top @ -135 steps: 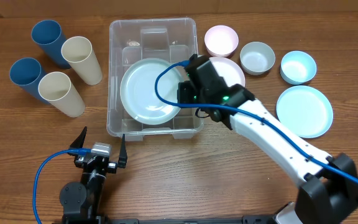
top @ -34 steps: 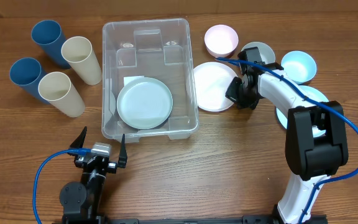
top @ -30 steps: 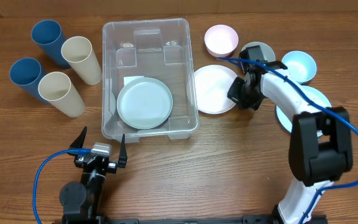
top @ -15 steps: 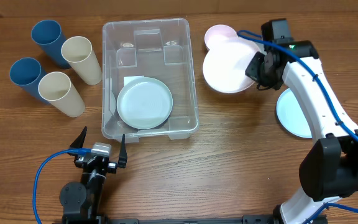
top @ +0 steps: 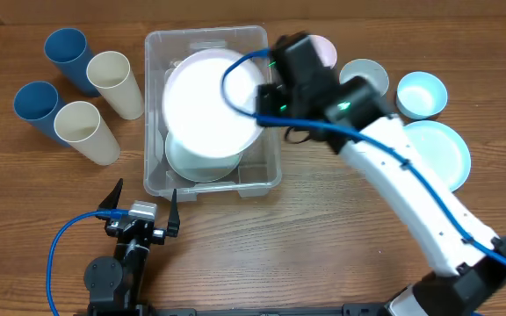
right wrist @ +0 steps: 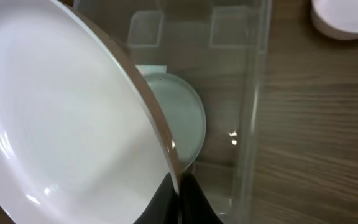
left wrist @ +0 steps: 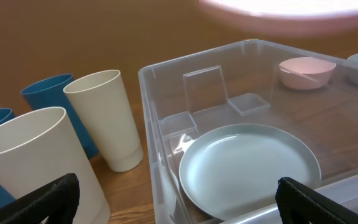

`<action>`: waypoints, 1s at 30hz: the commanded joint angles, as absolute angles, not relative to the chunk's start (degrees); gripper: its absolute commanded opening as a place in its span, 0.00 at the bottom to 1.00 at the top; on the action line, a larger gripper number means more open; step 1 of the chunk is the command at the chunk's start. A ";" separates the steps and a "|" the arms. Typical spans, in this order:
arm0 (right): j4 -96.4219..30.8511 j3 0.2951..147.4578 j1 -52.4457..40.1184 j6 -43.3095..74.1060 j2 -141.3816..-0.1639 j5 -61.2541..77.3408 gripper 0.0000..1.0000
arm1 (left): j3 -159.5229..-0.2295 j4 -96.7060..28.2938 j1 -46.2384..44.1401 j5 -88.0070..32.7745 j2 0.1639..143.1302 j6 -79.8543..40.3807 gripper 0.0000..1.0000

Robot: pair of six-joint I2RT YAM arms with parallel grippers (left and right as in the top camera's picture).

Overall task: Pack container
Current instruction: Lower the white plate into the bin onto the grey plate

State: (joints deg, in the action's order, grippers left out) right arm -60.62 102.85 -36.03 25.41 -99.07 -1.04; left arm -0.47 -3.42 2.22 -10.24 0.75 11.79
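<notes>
Packing the container (top: 207, 32), set between cups (top: 104, 83) and bowls (top: 365, 81), with a pale blue plate (top: 202, 167) already inside. Over it now, pinched by its rim in the right gripper (top: 262, 107), a white plate (top: 205, 96); half a second ago, still out to the container's right. Next: lower flat, let go. Near side of the container: left gripper (top: 143, 200), fingers spread wide, empty.

We see a white plate (top: 207, 98) hanging over the container (top: 266, 173), covering most of its opening; four cups (top: 115, 83) crowd its left side.
</notes>
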 commanded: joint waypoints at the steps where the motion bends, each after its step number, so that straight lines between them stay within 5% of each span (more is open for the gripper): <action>1: -59.20 103.83 -37.15 25.30 -103.53 -4.21 0.04 | -0.27 -3.40 1.89 -10.09 0.25 11.77 1.00; 12: -56.66 103.44 -37.56 25.23 -119.22 -3.79 0.04 | -0.27 -3.40 1.89 -10.09 0.25 11.77 1.00; 30: -53.43 103.11 -38.63 20.53 -119.72 1.72 0.04 | -0.27 -3.40 1.89 -10.09 0.25 11.77 1.00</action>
